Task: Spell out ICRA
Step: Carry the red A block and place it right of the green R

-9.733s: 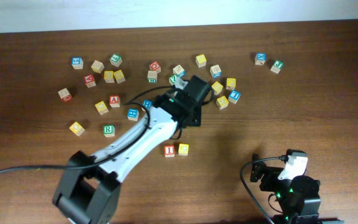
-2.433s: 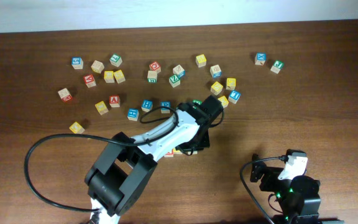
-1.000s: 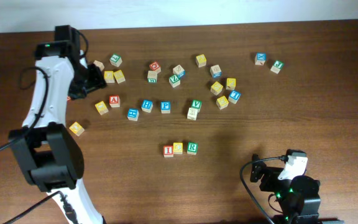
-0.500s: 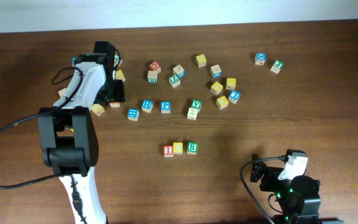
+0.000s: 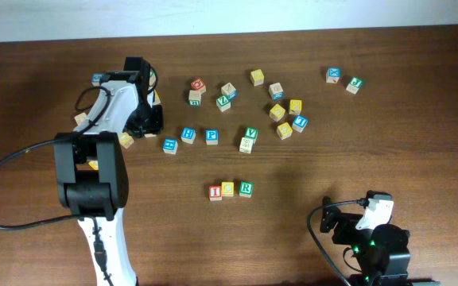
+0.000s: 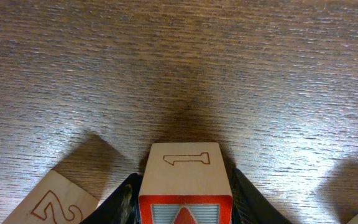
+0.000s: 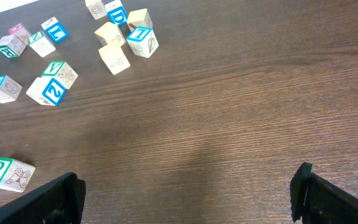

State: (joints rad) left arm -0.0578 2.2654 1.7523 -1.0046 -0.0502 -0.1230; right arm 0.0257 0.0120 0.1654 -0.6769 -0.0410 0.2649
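Change: the left arm [image 5: 116,99], over the word row 2.4 s ago, has swung out to the loose blocks. The A block [image 6: 182,165], which lay bare a second ago, is now under the left pincer [image 5: 145,119].
Row so far: I block [image 5: 215,191], yellow block [image 5: 227,189] and R block [image 5: 246,188] lie in a line, the first two touching and a small gap before the R block, well apart from the left pincer, back toward the arm's base and off to its right. The yellow block's letter is too small to read; presumably C.
Meaning for task: three letters look placed. A is the last one, and its slot is just past the R block.
Left pincer state: the jaws stand against both sides of the A block with no gap showing in the wrist view, so I judge it clamped on the block.
A block position: between the jaws. The top face shows a red triangle and a side face shows a "1". It appears to rest on the surface [image 6: 229,62], not yet lifted.
Neighbours: a block marked "2" [image 6: 61,199] lies just beside the pincer's left finger, apart from the A block. Bare wood lies ahead of the pincer.
Left arm pose: stretched forward from its base, wrist bent down over the cluster.
Right pincer [image 7: 188,186]: jaws wide apart and holding nothing, parked low with the row off to its left.
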